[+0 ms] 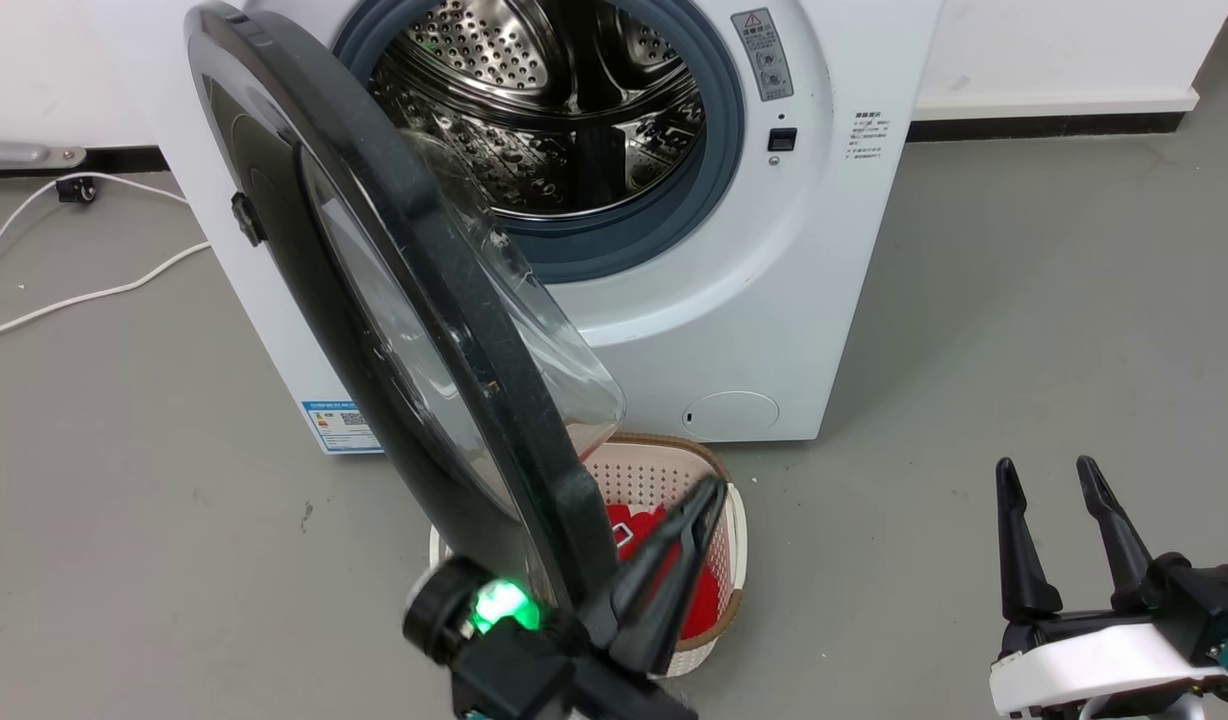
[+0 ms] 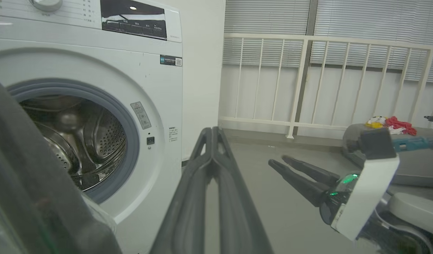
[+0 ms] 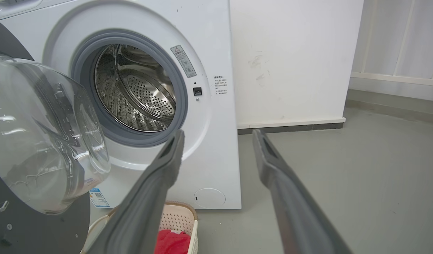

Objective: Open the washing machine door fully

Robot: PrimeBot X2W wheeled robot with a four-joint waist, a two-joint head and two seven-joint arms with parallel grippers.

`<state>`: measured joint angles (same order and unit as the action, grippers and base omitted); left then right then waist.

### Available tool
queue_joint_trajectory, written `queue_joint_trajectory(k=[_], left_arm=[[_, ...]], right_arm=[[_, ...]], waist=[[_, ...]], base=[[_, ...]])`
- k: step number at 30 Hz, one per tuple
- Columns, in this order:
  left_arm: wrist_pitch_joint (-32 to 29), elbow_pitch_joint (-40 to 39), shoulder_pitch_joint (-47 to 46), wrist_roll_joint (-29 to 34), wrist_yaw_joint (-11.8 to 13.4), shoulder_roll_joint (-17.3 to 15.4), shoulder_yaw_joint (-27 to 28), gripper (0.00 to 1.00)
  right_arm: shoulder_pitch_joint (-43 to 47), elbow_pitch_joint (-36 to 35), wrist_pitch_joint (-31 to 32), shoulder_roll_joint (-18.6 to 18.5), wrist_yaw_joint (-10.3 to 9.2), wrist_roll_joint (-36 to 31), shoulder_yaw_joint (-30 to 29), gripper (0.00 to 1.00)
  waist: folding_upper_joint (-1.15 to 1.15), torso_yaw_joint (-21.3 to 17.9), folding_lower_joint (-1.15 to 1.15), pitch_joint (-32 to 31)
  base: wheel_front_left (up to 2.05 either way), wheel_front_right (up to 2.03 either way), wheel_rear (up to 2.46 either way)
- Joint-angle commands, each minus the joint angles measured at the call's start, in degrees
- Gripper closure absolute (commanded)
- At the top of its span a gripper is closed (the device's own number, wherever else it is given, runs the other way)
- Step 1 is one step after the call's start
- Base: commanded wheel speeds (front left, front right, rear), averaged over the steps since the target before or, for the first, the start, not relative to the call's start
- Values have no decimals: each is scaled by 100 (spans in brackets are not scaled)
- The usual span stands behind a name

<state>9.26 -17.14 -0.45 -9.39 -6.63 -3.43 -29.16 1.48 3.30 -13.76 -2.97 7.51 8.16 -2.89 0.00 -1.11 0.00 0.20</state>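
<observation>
The washer fills the upper centre of the head view, white and boxy, standing on a grey floor. Its drum lies uncovered, ringed by a grey-blue gasket.

The door hangs swung out from its hinge on the washer's left side. In the head view it is seen almost edge-on, running from the upper left down to the lower centre, its glass bowl bulging toward the right. In the right wrist view the door sits at the left edge, well clear of the drum mouth.

A pale basket stands on the floor just below the washer's front, at lower centre, with red cloth inside it.

The left gripper rises from the bottom centre, just right of the door's lower rim and above the basket. Its fingers are pressed together and pinch nothing, as the left wrist view shows. Whether it touches the door cannot be told.

The right gripper sits at the lower right, well apart from the washer, its fingers spread over bare floor.

A white cable trails across the floor at the left edge. Low on the washer's front are a round cap and, left of it, a blue sticker.
</observation>
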Motion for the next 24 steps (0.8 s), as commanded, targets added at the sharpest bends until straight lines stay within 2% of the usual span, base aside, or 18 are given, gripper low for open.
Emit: queue_joint_trajectory(k=[1,8,24], left_arm=[[-66,84,116,-25,-7,-38,-22,100],[-535,819,543,-230,148,-70,-94,100],[175,2253,-225,-351,562,38,-142,100]], right_arm=[[53,11,-2,19,-4,25,6,0],[54,53,4,19,-3,96,59,0],[-148,181,55,18,-4,245,142,0]], waist=[[0,6,0,-1],[0,28,0,20],[0,-41,0,232]], base=[[0,0,0],[0,0,0],[0,0,0]])
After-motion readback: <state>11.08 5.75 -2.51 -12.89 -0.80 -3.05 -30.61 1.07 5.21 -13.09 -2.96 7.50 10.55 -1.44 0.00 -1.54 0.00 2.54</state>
